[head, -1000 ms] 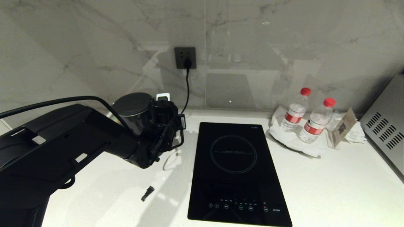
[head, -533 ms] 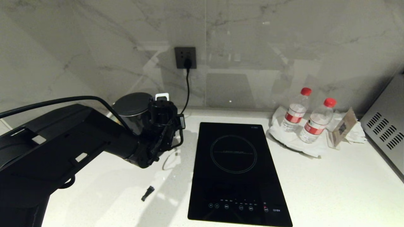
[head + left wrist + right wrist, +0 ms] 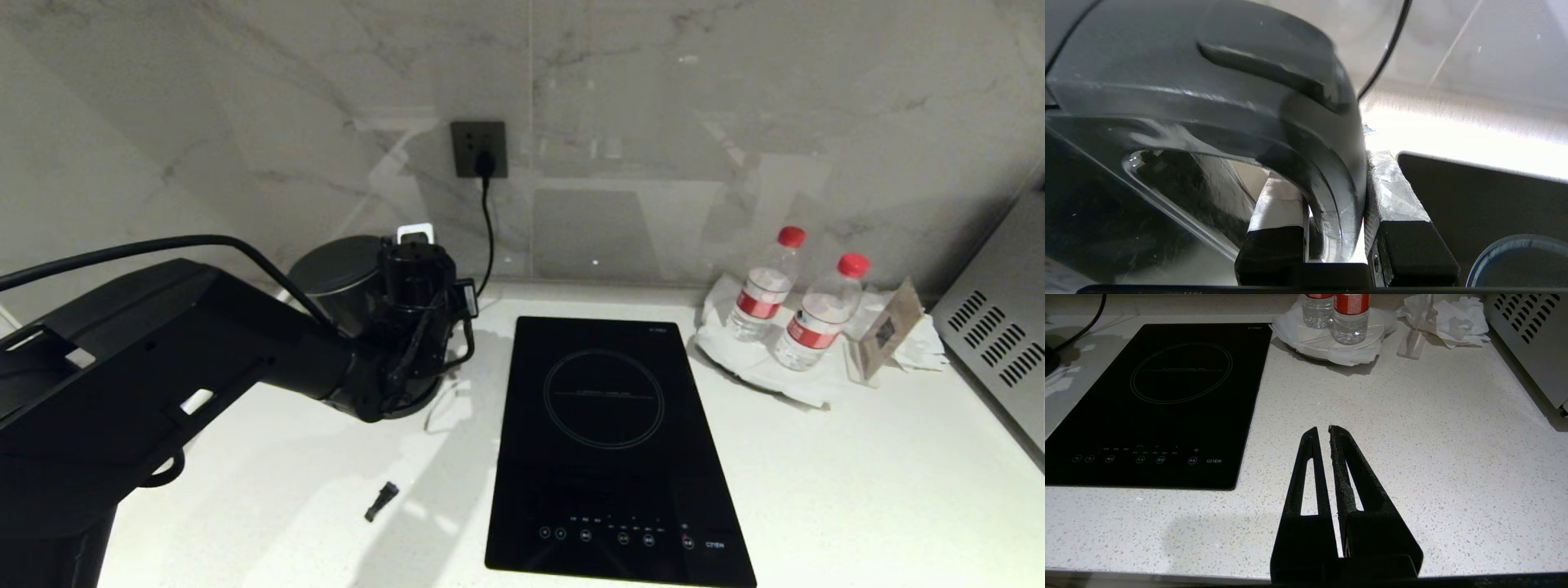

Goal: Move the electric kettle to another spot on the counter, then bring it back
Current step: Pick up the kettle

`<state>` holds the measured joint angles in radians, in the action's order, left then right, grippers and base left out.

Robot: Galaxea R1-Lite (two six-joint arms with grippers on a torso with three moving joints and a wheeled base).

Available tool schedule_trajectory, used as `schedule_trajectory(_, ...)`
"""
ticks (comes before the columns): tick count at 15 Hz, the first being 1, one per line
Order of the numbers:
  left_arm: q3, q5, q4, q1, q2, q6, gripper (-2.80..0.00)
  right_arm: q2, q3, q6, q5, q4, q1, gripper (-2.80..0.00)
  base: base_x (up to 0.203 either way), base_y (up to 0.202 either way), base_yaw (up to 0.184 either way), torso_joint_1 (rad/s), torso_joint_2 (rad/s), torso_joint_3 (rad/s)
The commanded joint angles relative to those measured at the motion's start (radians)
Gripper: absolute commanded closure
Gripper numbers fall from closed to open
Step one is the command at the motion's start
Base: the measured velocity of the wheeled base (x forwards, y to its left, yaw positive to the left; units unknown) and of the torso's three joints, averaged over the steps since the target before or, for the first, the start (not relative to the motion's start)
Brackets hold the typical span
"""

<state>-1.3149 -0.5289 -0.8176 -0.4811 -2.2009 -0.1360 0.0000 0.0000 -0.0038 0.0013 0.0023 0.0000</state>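
The left gripper [image 3: 1331, 228] squeezes the handle [image 3: 1327, 171] of the kettle [image 3: 339, 273], one finger on each side, so it can carry it. The kettle stands at the back left of the counter [image 3: 857, 457], beside the cooktop [image 3: 608, 441]. It now sits about where it was before. The right gripper [image 3: 1327, 435] rests closed, holding nothing.

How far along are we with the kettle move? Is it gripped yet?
Done: the left gripper is shut on the electric kettle's loop handle, one finger inside the loop, one outside. In hand: the kettle sits at the counter's back left, beside the cooktop; whether it has lifted is unclear. Left: carrying it elsewhere and bringing it back. The right gripper hangs idle, shut.
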Motion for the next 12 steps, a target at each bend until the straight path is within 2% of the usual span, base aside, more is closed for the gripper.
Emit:
schedule_trajectory(1,-0.012,-0.006,-0.002,0.002,0.015,0.001,0.00,0.000,0.000,-0.001,0.000,-0.001,0.000,0.00,0.000,0.000,0.000,0.000,0.00,0.000)
schedule_trajectory(12,-0.041,-0.006,0.033,0.007,0.083,0.022,0.00,0.000,0.000,-0.001,0.000,-0.001,0.000,0.00,0.000,0.000,0.000,0.000,0.00,0.000)
